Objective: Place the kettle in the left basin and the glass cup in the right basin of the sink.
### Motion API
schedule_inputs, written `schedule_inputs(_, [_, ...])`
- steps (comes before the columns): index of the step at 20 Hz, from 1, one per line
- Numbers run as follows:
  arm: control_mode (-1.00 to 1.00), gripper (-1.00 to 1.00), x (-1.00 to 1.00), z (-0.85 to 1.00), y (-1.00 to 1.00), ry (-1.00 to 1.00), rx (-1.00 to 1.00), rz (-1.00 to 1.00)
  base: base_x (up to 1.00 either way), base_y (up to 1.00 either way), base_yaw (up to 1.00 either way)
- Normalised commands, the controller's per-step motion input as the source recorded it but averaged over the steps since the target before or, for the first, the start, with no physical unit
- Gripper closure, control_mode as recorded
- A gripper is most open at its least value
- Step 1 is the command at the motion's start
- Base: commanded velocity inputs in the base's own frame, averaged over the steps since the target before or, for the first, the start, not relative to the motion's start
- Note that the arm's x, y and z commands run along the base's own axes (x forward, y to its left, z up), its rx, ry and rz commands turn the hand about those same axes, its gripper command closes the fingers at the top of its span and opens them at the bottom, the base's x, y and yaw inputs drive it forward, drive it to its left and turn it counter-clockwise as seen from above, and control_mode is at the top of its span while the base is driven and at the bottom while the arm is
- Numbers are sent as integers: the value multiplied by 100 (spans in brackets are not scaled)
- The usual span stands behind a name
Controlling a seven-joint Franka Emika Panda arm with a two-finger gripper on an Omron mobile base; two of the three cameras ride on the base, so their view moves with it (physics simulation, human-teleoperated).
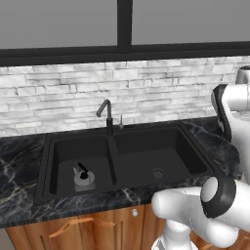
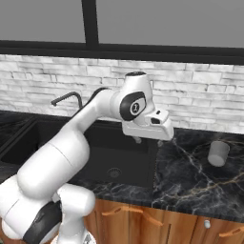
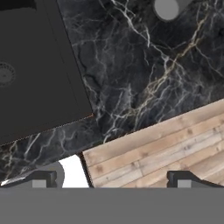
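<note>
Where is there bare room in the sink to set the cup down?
The right basin is bare apart from its drain, between the divider and the right counter. The left basin is taken near its middle by the kettle. The glass cup stands on the counter right of the sink.

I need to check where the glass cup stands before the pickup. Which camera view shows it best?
The right base view: the glass cup stands whole and unobstructed on the dark marble counter, right of the sink. The hand view catches only part of the cup, cut by the frame's top edge.
</note>
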Motion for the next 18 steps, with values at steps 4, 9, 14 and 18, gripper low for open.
schedule_inputs(4, [-100, -100, 15, 0, -48, 11, 0, -7, 0, 0, 0])
schedule_inputs(9, [-100, -100, 7, -2, -40, 5, 0, -1, 0, 0, 0])
schedule_inputs(14, [-100, -100, 11, -8, -24, 1, 0, 0, 0, 0, 0])
schedule_inputs(18, [-100, -100, 21, -3, -29, 0, 0, 0, 0, 0, 0])
